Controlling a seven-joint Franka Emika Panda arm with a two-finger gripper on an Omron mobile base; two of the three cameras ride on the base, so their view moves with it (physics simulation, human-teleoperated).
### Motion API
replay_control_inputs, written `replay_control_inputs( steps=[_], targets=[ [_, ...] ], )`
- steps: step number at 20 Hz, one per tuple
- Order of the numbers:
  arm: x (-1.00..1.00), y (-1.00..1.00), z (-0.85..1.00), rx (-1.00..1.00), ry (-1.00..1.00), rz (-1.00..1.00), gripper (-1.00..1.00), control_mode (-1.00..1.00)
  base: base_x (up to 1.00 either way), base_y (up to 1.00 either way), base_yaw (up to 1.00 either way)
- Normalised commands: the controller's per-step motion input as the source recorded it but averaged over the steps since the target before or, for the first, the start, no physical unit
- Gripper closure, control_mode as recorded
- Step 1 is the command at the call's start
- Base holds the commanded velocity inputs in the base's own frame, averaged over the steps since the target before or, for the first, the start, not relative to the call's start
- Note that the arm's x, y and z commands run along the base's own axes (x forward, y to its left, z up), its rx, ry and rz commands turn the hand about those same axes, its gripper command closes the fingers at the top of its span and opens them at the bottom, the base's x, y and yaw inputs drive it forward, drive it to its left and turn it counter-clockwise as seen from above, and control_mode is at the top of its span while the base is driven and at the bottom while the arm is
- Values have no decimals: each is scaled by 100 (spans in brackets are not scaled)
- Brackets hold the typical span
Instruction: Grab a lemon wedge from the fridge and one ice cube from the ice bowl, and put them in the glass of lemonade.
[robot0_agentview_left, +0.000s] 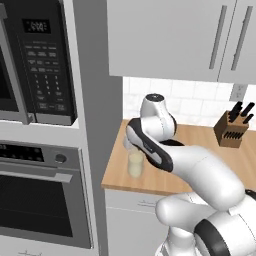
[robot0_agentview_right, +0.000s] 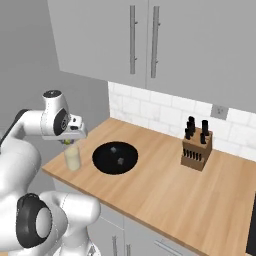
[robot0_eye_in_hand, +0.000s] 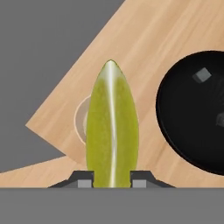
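One wedge (robot0_eye_in_hand: 112, 131) sitting pinched between jaws, hanging right over glass (robot0_agentview_right: 72, 158) at desk (robot0_agentview_right: 165, 185) corner. Bowl (robot0_agentview_right: 115, 157) waiting beside glass, two cubes inside. Risk: letting go off-centre, wedge hitting rim, bouncing off desk edge. Glass tipping if bumped.

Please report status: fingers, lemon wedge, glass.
Fingers shut on lemon wedge. Wedge above glass. Ice bowl beside glass. Path clear.

My two base cameras look down from behind me, left and right, sharing the counter (robot0_agentview_right: 165, 190); my hand camera hovers close above its corner.
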Motion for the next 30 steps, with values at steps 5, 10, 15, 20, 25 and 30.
replay_control_inputs(
  steps=[5,10,15,20,25,30],
  targets=[
    [13,4,-1,0,0,0,100,-100,0,0,0],
    [1,18,0,0,0,0,100,-100,0,0,0],
    [0,6,-11,0,0,0,100,-100,0,0,0],
    [1,0,-28,0,2,0,100,-100,0,0,0],
    [2,3,-8,0,5,0,100,-100,0,0,0],
    [14,1,0,0,6,0,100,-100,0,0,0]
  ],
)
